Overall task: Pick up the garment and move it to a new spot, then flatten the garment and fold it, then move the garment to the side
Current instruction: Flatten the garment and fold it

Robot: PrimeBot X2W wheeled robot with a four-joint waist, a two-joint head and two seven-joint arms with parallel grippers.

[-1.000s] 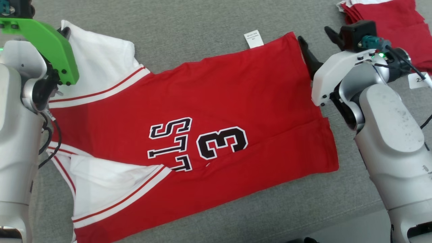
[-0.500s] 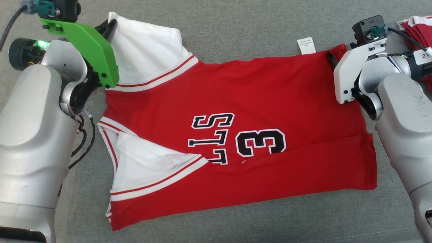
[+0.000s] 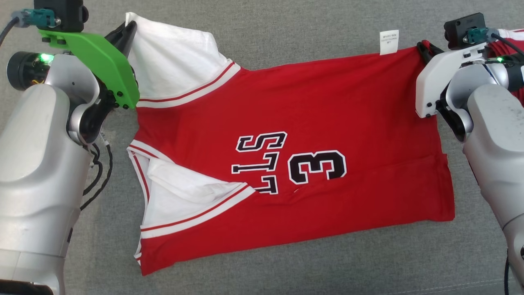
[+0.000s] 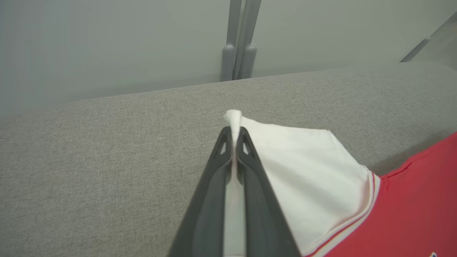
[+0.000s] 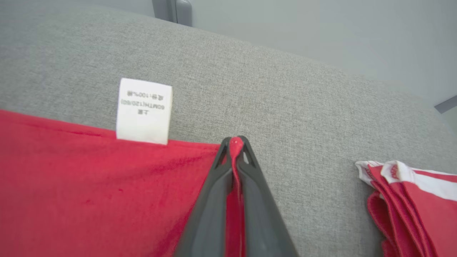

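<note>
Grip change, head view: R gripper (image 3: 423,48), gaping beside the cloth a sec ago, now has jaws clamped on jersey (image 3: 311,119) at far hem corner, just beside tag (image 3: 389,41). L gripper (image 3: 125,35) stays pinched on white sleeve (image 3: 172,57). Both far corners held, so prob. ready to stretch flat or lift far edge for a fold. Jersey lies mid-surface (image 3: 286,20), long axis L–R, shoulders toward robot's L, hem to R, print sideways. L wrist view: jaws together on sleeve tip. R wrist view: red corner nipped between jaws; folded red pile (image 5: 410,203) near, apart.
</note>
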